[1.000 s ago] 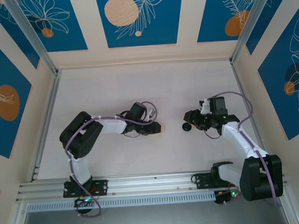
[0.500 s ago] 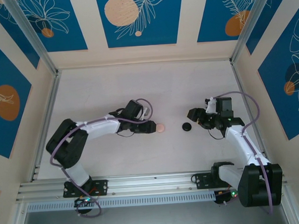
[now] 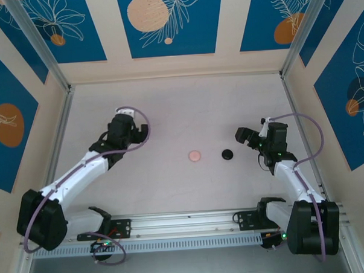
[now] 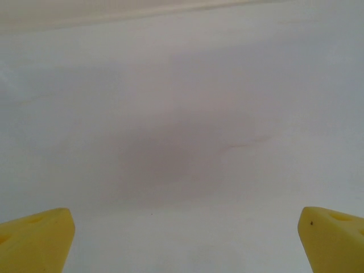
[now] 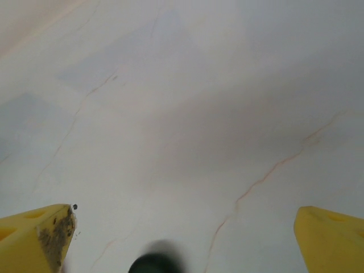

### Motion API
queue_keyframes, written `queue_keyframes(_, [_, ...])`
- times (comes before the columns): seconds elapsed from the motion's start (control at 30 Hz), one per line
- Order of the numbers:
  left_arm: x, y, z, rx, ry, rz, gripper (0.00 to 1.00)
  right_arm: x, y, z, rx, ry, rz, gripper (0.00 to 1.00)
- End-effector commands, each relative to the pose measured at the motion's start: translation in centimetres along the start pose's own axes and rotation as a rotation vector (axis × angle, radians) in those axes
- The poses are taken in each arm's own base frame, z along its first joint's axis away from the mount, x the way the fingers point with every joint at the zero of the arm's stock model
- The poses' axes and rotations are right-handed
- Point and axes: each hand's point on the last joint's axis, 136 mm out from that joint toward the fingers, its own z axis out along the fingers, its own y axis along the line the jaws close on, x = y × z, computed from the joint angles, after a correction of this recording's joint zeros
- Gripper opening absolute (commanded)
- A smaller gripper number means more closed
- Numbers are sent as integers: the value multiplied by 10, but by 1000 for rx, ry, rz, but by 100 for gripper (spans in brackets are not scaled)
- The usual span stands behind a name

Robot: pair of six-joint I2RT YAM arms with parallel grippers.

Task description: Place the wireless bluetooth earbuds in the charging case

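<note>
Pink case [image 3: 195,155], black case [image 3: 227,154]: round, coin-flat.

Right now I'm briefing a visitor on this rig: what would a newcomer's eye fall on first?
Two small round cases lie side by side, apart, mid-table: a pink case to the left of a black case. The arms flank them, the left end effector and right end effector both open above bare table. Blue panels with orange circles line the walls.
</note>
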Motion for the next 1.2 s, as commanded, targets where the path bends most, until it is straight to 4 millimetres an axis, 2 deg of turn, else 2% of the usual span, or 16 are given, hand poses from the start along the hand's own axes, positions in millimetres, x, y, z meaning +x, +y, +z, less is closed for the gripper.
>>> queue_keyframes(0.0, [2,54,-1,-268,-124,83,100,-22,-12,0,62,-128,-99,99])
queue_keyframes(0.1, [13,69,4,-314,-194,67,100,-19,-25,2,95,-175,-127,99])
queue_keyframes(0.17, [23,72,15,-323,-213,68,100,-20,-29,3,90,-221,-161,99])
queue_keyframes(0.3, [45,66,43,-297,-214,97,100,-25,-27,6,39,-277,-204,99])
queue_keyframes(0.37, [38,57,52,-259,-232,151,100,-29,-26,11,21,-281,-216,99])
queue_keyframes(0.47, [35,57,64,-269,-275,221,100,-37,-20,20,-29,-296,-241,99])
queue_keyframes(0.53, [35,73,60,-330,-304,145,100,-43,-16,27,-62,-313,-242,99])
queue_keyframes(0.6, [44,78,53,-259,-337,86,100,-44,-10,39,-114,-251,-231,99])
queue_keyframes(0.67, [52,77,48,-180,-382,45,100,-43,-2,41,-140,-260,-247,99])
queue_keyframes(0.7, [60,74,50,-126,-382,43,100,-37,-2,44,-128,-288,-261,99])
queue_keyframes(0.77, [50,77,55,-149,-432,45,100,-30,5,59,-150,-313,-308,99])
queue_keyframes(0.83, [59,82,66,-153,-298,11,100,-25,8,77,-99,-202,-341,99])
queue_keyframes(0.87, [56,89,77,-146,-268,-18,100,-22,17,80,-111,-203,-389,99])
queue_keyframes(0.9, [57,93,85,-121,-236,-38,100,-21,15,79,-114,-208,-379,99])
queue_keyframes(1.0, [58,98,81,-127,-255,-62,100,-21,13,80,-90,-215,-382,99])
queue_keyframes(1.17, [58,95,80,-114,-256,-54,100,-22,13,80,-79,-217,-385,99])
